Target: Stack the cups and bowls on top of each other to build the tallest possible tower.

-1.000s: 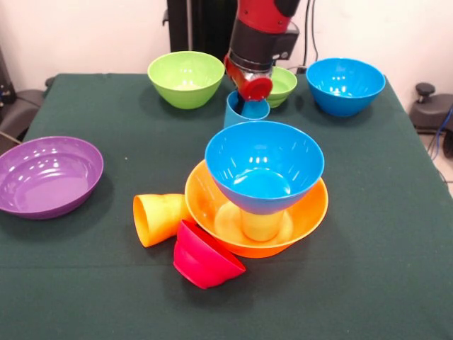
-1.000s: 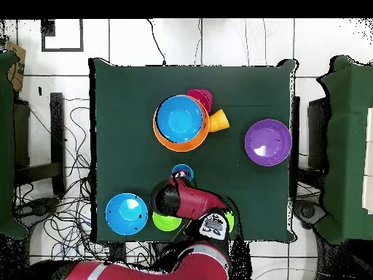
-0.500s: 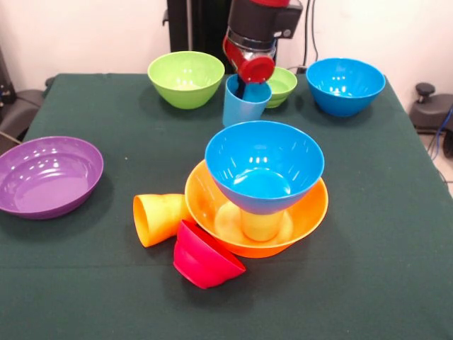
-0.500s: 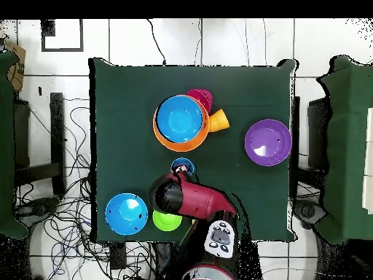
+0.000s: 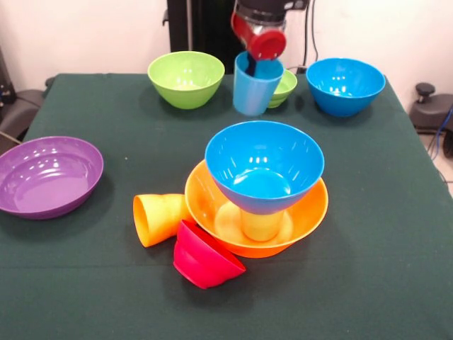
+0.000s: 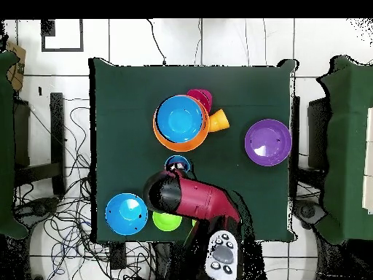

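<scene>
My gripper [image 5: 255, 67] is shut on the rim of the blue cup [image 5: 255, 88] and holds it upright, lifted above the table's far side; it also shows in the overhead view [image 6: 175, 168] with the cup [image 6: 177, 163]. The tower stands mid-table: the big orange bowl [image 5: 311, 209], a pale yellow cup [image 5: 260, 225] upside down in it, and a blue bowl [image 5: 264, 166] on top. The orange cup [image 5: 159, 218] lies on its side left of the tower. The small red bowl [image 5: 205, 256] leans tipped against the orange bowl.
The purple bowl [image 5: 46, 176] sits at the left edge. The large green bowl [image 5: 185, 78], the small green bowl [image 5: 284, 85] and a second blue bowl [image 5: 345, 85] stand along the far side near the gripper.
The gripper has risen with the blue cup, lifting it off the table and shifting it slightly right in the front view. Nothing else has moved.
</scene>
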`<state>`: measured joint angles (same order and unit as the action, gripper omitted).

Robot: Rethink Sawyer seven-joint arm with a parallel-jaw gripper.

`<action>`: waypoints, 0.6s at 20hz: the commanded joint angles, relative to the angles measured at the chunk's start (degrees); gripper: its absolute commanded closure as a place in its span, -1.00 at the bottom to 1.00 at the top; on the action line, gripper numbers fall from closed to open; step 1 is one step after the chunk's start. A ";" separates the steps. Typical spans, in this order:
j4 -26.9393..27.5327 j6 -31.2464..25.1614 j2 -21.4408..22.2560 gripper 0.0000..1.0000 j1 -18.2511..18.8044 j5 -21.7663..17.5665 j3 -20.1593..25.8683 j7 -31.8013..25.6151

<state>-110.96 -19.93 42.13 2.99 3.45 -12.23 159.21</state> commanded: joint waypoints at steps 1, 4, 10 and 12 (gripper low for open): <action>-0.49 -16.74 10.68 1.00 0.77 1.77 6.74 -2.18; -0.35 -21.23 14.06 1.00 0.70 2.48 6.82 -2.18; 5.56 -26.07 13.75 1.00 1.27 1.75 6.40 -2.07; 8.07 -27.54 13.01 1.00 1.52 1.41 6.41 -1.63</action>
<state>-109.10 -39.99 55.26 3.18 4.20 -11.15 159.21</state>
